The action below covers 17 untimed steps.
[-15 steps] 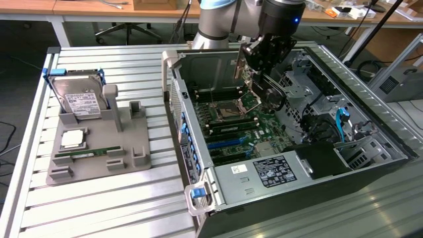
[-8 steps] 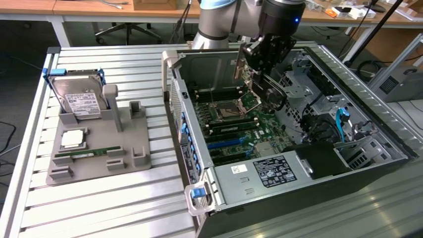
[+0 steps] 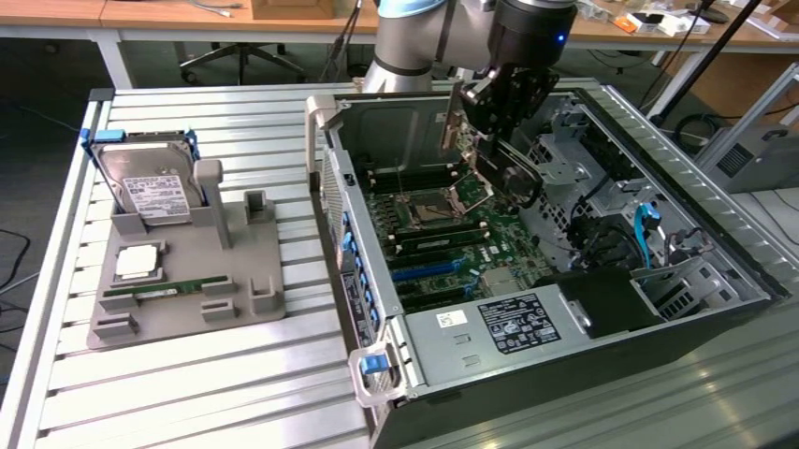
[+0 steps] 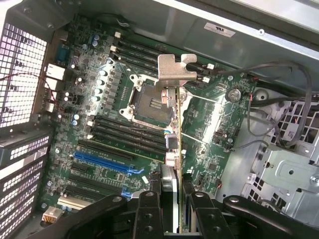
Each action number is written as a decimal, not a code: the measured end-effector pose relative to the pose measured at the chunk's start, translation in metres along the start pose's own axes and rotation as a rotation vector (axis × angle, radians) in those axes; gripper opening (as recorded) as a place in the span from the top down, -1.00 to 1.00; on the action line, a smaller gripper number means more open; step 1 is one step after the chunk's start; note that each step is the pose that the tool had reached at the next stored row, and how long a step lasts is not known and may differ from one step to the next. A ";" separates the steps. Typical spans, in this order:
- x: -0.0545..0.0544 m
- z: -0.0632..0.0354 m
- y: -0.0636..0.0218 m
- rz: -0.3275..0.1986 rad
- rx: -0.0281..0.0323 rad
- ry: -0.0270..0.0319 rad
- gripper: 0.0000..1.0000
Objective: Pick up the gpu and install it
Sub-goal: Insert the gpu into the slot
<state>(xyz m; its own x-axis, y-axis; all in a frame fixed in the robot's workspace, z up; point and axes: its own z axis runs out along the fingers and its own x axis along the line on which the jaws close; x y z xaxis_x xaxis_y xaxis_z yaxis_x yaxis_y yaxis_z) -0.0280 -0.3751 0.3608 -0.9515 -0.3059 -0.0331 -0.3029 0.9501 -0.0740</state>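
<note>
Install step: gripper (image 4: 175, 211) fingers part-closed, clamping gpu (image 4: 177, 107) edge-on above motherboard (image 4: 209, 124); unseated; seating probably needs alignment over blue slot (image 4: 102, 158).

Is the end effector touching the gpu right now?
Touching. The wrist view shows the end effector clamped against both sides of the gpu, holding it edge-on above the motherboard.
</note>
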 end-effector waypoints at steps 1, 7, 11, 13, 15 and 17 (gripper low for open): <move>0.000 0.0000 0.0000 -0.002 -0.0001 -0.0002 0.47; 0.000 0.0000 0.0000 -0.013 -0.0004 -0.0010 0.47; 0.000 0.0001 0.0000 -0.020 -0.0007 -0.0015 0.47; 0.000 0.0000 0.0000 -0.023 -0.0007 -0.0017 0.47; 0.000 0.0001 0.0000 -0.028 -0.0009 -0.0021 0.47; 0.000 0.0001 0.0000 -0.033 -0.0011 -0.0025 0.47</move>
<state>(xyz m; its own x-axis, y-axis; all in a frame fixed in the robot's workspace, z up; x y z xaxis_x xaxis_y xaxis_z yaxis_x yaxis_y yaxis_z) -0.0279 -0.3751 0.3608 -0.9409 -0.3370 -0.0331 -0.3340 0.9397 -0.0740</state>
